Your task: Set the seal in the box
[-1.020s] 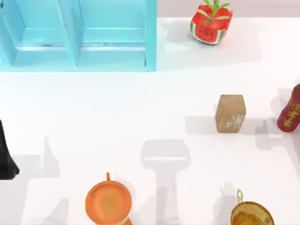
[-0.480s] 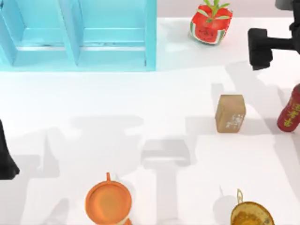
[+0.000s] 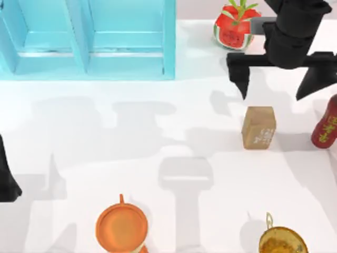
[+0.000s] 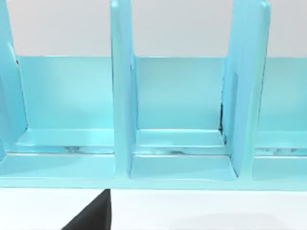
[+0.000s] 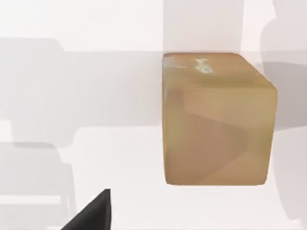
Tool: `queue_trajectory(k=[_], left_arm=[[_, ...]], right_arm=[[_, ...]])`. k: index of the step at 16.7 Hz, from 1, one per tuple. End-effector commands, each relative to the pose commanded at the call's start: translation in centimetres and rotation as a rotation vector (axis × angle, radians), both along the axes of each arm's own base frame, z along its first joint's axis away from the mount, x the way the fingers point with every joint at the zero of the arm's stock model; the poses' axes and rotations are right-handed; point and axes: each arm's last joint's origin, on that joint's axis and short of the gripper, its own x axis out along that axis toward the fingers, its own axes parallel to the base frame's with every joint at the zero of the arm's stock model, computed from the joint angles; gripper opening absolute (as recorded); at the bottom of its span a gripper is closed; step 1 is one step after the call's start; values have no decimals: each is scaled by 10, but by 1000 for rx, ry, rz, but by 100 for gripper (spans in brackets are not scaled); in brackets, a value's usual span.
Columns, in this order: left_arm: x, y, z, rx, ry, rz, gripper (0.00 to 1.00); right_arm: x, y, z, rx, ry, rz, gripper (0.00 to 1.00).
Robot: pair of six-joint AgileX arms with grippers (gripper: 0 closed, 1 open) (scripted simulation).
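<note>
Top view: the right arm has swung in from the right edge w/in the last second and now hangs over the far right of the white worktop [image 3: 158, 132]. Its black right end effector [image 3: 276, 84] has fingers spread wide, released, gripping nothing; one tip points down just beyond the small tan-brown rectangular seal [image 3: 259, 127], the other sits near the red bottle w/ yellow characters [image 3: 326, 125]. The seal has not shifted; it rests on the worktop, right of centre, well apart from the light-blue compartmented box [image 3: 87, 39] at far left. Behind the arm stands the watermelon-patterned pot w/ green sprout [image 3: 235, 27]. Near edge: an orange cup [image 3: 121, 226] and a golden-brown cup [image 3: 283, 241], both unmoved. The left arm [image 3: 6, 174] stays parked at the left edge; its end effector's state cannot be told.

Left wrist view: looks into the box [image 4: 182, 143]; its compartments hold nothing.

Right wrist view: the seal [image 5: 216, 122] sits close below the camera, whitish markings on one face, one dark fingertip [image 5: 93, 213] in the corner, no contact.

Meaning, as a judgement: approach phase is under way, grasp not yet made. Next the end effector likely needs to centre over the seal, descend, close, then carry it across to the box. Risk: the bottle is close to one finger.
</note>
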Motion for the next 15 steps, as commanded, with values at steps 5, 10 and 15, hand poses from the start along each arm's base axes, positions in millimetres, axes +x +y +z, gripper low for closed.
queue_trajectory(k=[5, 10, 15], left_arm=[[0, 0, 0, 0, 0, 0, 100], [0, 0, 0, 0, 0, 0, 100], [0, 0, 0, 0, 0, 0, 100]], right_arm=[[3, 3, -5, -8, 21, 0, 100], [5, 3, -27, -10, 26, 0, 100], [5, 7, -88, -5, 14, 2, 100]])
